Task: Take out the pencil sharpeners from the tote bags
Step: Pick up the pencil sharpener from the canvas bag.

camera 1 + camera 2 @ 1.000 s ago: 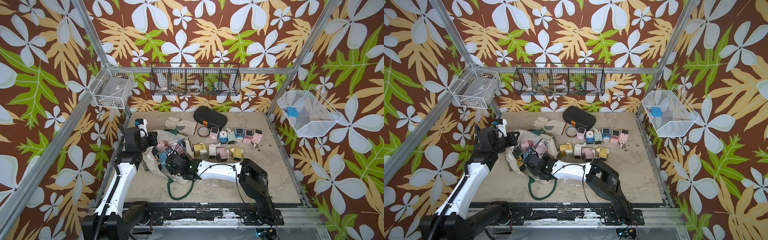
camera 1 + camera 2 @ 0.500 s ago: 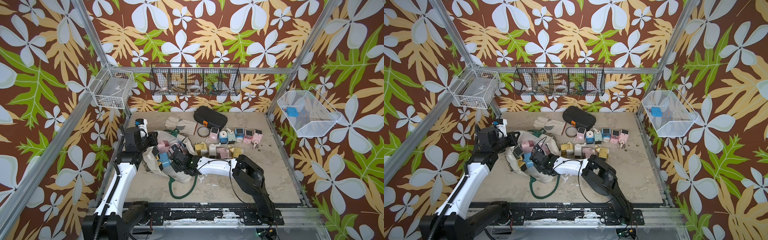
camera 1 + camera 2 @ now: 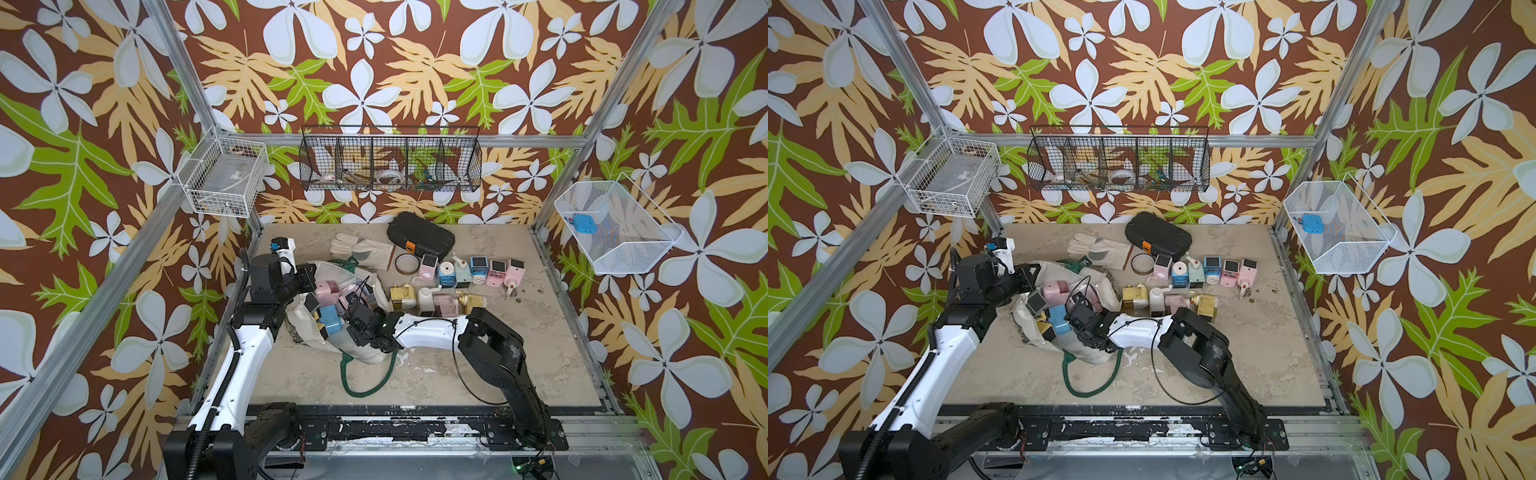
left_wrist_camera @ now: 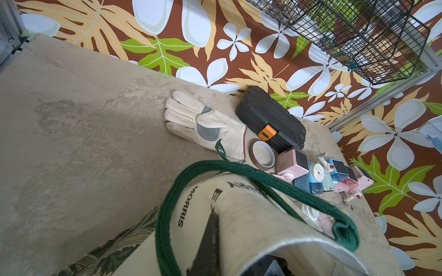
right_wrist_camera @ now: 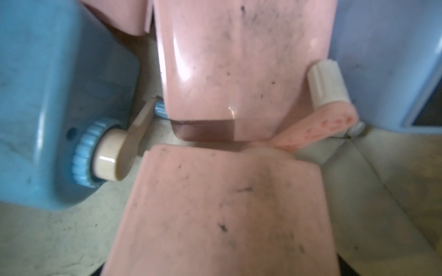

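Right gripper (image 3: 353, 311), forearm stretched low and level, sits inside the mouth of the tote bag (image 3: 363, 353) among pencil sharpeners (image 3: 330, 322), jaw gap can't tell; left gripper (image 3: 305, 279), elbow bent up, appears clamped shut on the bag's rim.

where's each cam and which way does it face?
Top views: high over base, looking down and back across table; both arms, left gripper, right gripper show.
Left wrist: beside tote, facing glove, case, sharpeners; one finger shows.
Right wrist: inside tote mouth, tight on pink sharpener; no gripper clearly visible.
Shared: tote, glove, case in top and left wrist views.
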{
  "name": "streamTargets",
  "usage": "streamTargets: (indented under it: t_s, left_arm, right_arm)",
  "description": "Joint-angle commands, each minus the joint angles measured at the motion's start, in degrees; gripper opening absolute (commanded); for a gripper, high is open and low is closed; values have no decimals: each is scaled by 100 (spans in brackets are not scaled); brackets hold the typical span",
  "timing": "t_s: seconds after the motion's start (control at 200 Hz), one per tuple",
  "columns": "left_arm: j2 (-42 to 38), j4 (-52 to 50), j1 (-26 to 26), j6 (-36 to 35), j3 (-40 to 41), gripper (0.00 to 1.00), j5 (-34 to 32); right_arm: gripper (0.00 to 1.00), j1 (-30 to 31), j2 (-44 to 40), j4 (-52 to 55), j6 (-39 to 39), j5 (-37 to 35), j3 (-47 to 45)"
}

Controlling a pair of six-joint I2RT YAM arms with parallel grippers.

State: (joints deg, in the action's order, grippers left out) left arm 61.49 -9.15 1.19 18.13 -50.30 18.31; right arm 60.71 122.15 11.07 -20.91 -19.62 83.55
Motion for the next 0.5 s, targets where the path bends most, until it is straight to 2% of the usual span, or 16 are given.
streamTargets:
  t_s: [0.0,0.19,0.49]
  left_arm:
    - [-41,399,13,75,-67,0,68]
    - [-28,397,13,68,-63,0,67]
    - [-27,397,13,69,-55,0,67]
  right_arm:
    - [71,4,-219,-146,48,190,-107]
    - [66,148,-750,-244,294,257,-312]
    - [63,247,-1838,-280,422,535,-684]
